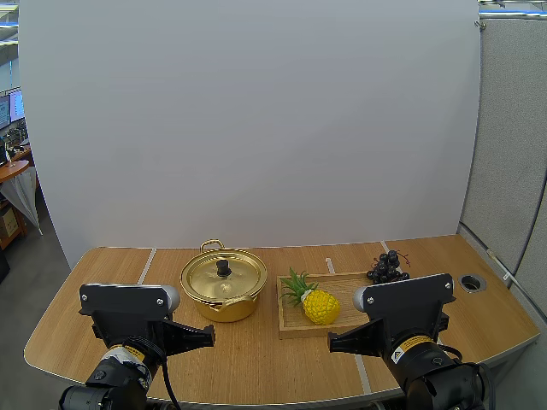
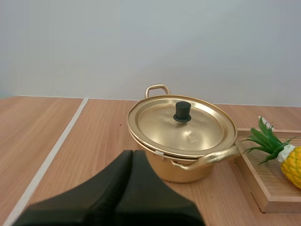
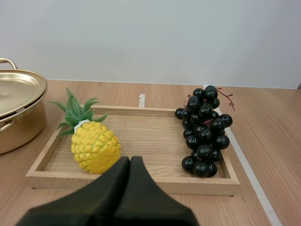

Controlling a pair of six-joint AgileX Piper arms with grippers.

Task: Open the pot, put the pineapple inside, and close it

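A gold pot (image 1: 224, 286) (image 2: 183, 141) stands on the table with its lid (image 2: 181, 125) on, a black knob (image 2: 182, 111) at the lid's middle. Right of it a yellow pineapple (image 1: 317, 303) (image 3: 94, 143) with green leaves lies in a wooden tray (image 1: 295, 329) (image 3: 141, 181). My left gripper (image 1: 209, 337) (image 2: 133, 154) is shut on nothing, low and in front of the pot. My right gripper (image 1: 333, 346) (image 3: 130, 161) is shut on nothing, in front of the tray, close to the pineapple.
A bunch of dark grapes (image 1: 386, 267) (image 3: 203, 134) lies in the tray's right side. A round grommet hole (image 1: 472, 282) sits in the table (image 1: 256, 359) at the far right. Pale seams run across the wooden tabletop.
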